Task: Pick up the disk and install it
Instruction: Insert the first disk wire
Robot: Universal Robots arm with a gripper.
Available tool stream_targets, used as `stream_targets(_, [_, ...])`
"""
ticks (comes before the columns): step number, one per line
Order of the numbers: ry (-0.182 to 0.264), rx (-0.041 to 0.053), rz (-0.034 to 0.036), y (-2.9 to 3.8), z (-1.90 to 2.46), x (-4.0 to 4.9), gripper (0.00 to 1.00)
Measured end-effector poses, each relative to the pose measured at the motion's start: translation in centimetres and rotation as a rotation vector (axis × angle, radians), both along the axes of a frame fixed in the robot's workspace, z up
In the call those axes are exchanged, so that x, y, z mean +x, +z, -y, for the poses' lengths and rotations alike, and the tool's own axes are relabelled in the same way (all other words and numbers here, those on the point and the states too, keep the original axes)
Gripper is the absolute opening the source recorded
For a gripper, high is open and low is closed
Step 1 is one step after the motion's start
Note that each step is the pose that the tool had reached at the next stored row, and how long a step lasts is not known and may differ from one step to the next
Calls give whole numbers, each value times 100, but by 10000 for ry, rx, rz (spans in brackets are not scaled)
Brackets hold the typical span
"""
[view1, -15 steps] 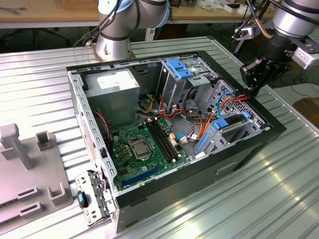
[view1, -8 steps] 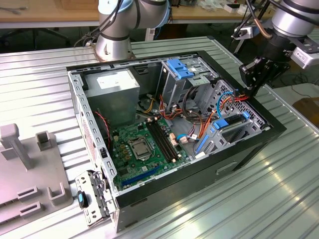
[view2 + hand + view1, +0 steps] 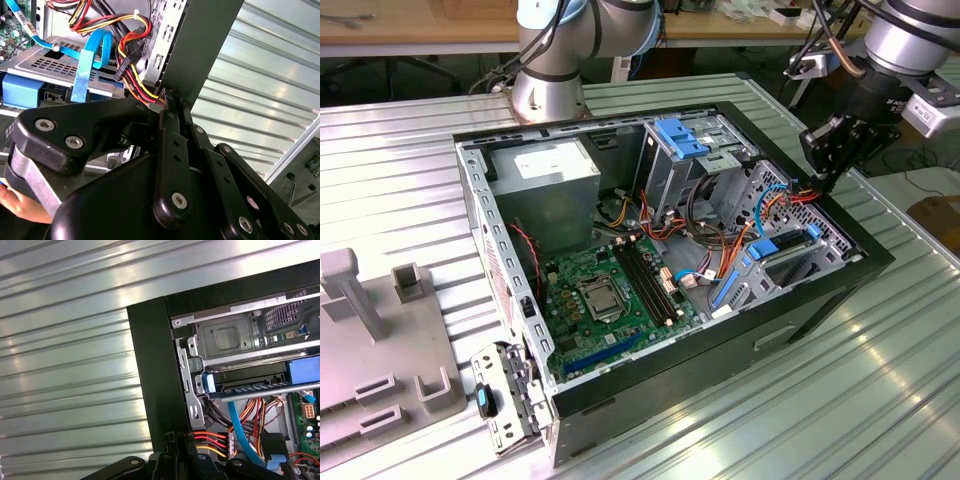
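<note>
Noting gripper (image 3: 175, 436) pinched narrow at case rim (image 3: 150, 370), tips beside red-and-yellow wires (image 3: 207, 442); noting disk (image 3: 250, 388) seated in drive bay nearby, blue carrier showing.

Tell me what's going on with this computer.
A robot arm is working at an open case on a ribbed metal table. Its gripper hangs at the case's wall on the exterior view's right, close beside red, orange and yellow cables. The disk, in its blue carrier, sits in the drive cage inside the case, apart from the gripper.
</note>
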State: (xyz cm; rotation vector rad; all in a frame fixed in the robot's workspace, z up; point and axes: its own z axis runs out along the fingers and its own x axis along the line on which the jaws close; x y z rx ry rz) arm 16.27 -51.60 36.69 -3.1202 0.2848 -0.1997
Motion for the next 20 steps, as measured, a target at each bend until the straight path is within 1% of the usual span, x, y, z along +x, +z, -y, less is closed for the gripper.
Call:
stream_targets(3, [1, -2, 0, 77, 0, 0, 16])
stream_targets(4, [1, -2, 0, 93, -1, 0, 16])
stream_targets(6, [-92, 3, 0, 94, 0, -6, 16])
stream_targets(8, [-707, -1, 0, 95, 0, -7, 16])
stream_targets(10, [-1161, 0, 0, 95, 0, -6, 16])
stream_targets(12, [-1437, -1, 0, 95, 0, -6, 16])
stream_targets(14, [-1937, 0, 0, 95, 0, -6, 16])
stream_targets(16, [-2250, -1, -3, 95, 0, -6, 16])
stream_targets(17, [-2381, -4, -26, 95, 0, -6, 16])
stream_targets(18, [-2452, -13, -102, 95, -1, -6, 16])
stream_targets(19, [-2473, -35, -284, 95, 0, -8, 16])
stream_targets(20, [-2477, -51, -424, 95, -1, -8, 16])
